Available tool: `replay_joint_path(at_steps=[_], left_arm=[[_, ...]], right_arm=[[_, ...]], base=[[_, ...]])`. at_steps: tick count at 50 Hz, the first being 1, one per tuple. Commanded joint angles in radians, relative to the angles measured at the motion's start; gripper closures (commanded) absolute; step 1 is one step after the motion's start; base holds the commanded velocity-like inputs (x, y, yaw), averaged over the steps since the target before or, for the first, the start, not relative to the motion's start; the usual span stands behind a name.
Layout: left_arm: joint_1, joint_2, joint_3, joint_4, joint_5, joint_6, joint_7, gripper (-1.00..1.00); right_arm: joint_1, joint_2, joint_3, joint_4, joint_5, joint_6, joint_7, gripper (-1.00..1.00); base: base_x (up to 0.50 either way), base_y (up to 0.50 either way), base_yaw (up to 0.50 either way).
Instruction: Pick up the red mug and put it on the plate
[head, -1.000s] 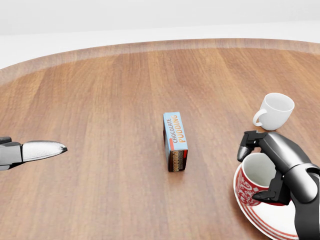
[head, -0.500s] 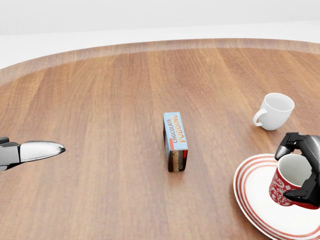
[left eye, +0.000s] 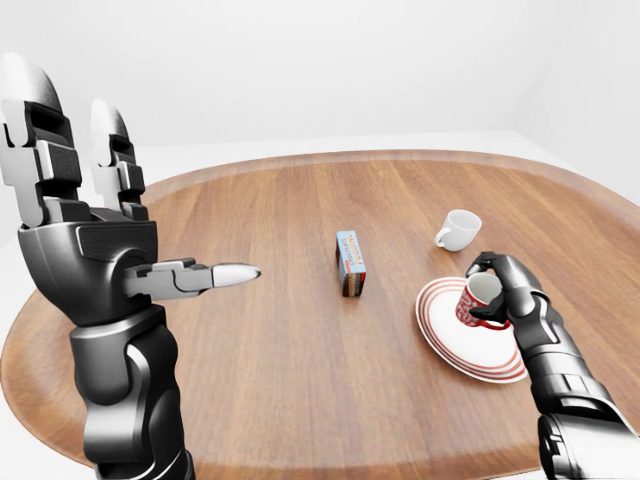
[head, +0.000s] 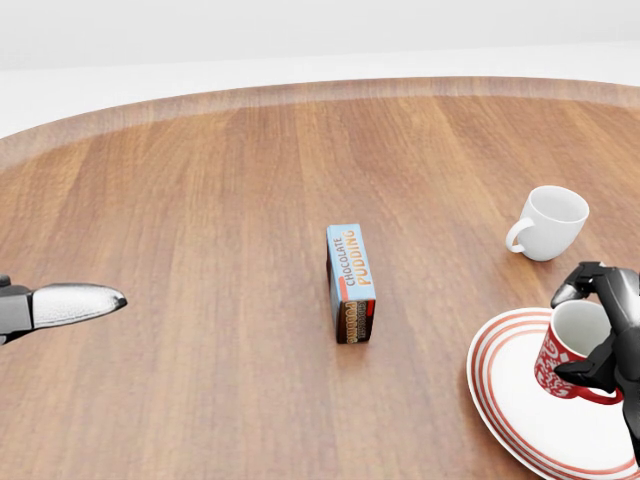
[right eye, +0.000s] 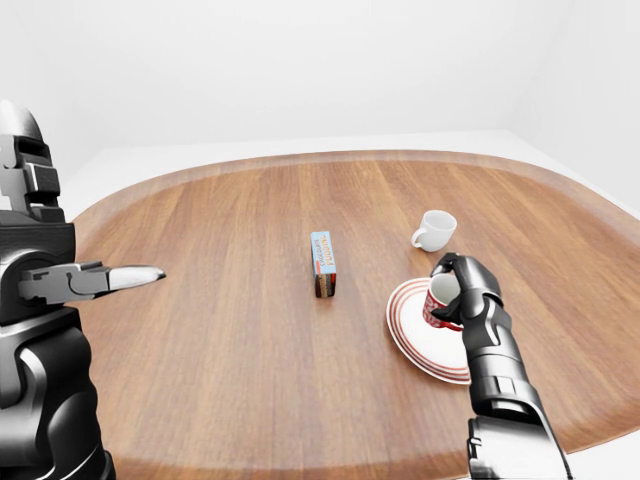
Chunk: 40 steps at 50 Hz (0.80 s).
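**Mug held over the plate**

Our right hand has its fingers wrapped around the red mug, which sits tilted over the red-striped plate at the lower right of the head view; we cannot tell whether its base touches the plate. Our left hand is raised at the left, its fingers spread and holding nothing. A white cup stands just above the plate on the wooden desk, and a pudding box lies near the middle.
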Motion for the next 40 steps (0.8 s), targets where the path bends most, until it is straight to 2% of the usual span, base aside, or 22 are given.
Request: replay_joint_path(at_steps=[1, 3, 5, 7, 11, 19, 21, 23, 28, 32, 40], left_arm=[[0.005, -0.003, -0.004, -0.009, 0.005, 0.000, -0.003, -1.00], [0.002, -0.003, -0.001, -0.004, 0.005, 0.000, -0.004, -1.00], [0.005, -0.003, -0.001, -0.002, 0.006, 0.000, -0.005, -1.00], [0.006, -0.004, -0.002, -0.005, 0.006, 0.000, -0.004, -1.00], [0.009, -0.005, -0.002, -0.002, 0.007, 0.000, -0.006, -1.00], [0.012, -0.006, -0.002, 0.002, 0.008, 0.000, -0.009, -1.00], [0.013, -0.006, -0.002, 0.002, 0.009, 0.000, -0.009, -1.00], [0.012, -0.007, -0.002, -0.002, 0.007, 0.000, -0.009, -1.00], [0.011, -0.005, 0.002, -0.003, 0.006, 0.000, -0.008, -1.00], [0.017, -0.006, 0.001, -0.007, 0.005, 0.000, -0.009, -1.00], [0.021, -0.005, 0.005, -0.005, 0.003, 0.000, -0.010, -1.00]], right_arm=[[-0.091, -0.008, 0.045, 0.232, 0.002, -0.041, -0.167, 1.00], [-0.094, -0.010, 0.056, 0.260, -0.006, -0.047, -0.199, 1.00], [-0.093, -0.013, 0.066, 0.268, -0.019, -0.037, -0.218, 1.00], [-0.090, -0.010, 0.065, 0.292, -0.010, -0.055, -0.234, 1.00], [-0.095, -0.016, 0.069, 0.311, -0.013, -0.045, -0.276, 1.00], [-0.103, -0.004, 0.085, 0.370, -0.016, -0.051, -0.364, 1.00], [-0.105, 0.000, 0.086, 0.379, -0.010, -0.055, -0.364, 1.00], [-0.105, 0.004, 0.096, 0.397, -0.011, -0.071, -0.345, 1.00], [-0.109, 0.007, 0.101, 0.405, -0.007, -0.077, -0.308, 1.00], [-0.116, 0.002, 0.101, 0.399, -0.008, -0.068, -0.287, 1.00], [-0.123, -0.001, 0.101, 0.425, -0.010, -0.076, -0.293, 1.00]], base=[[0.00, 0.00, 0.00], [0.00, 0.00, 0.00], [0.00, 0.00, 0.00], [0.00, 0.00, 0.00], [0.00, 0.00, 0.00], [0.00, 0.00, 0.00], [0.00, 0.00, 0.00], [0.00, 0.00, 0.00], [0.00, 0.00, 0.00], [0.00, 0.00, 0.00], [0.00, 0.00, 0.00]])
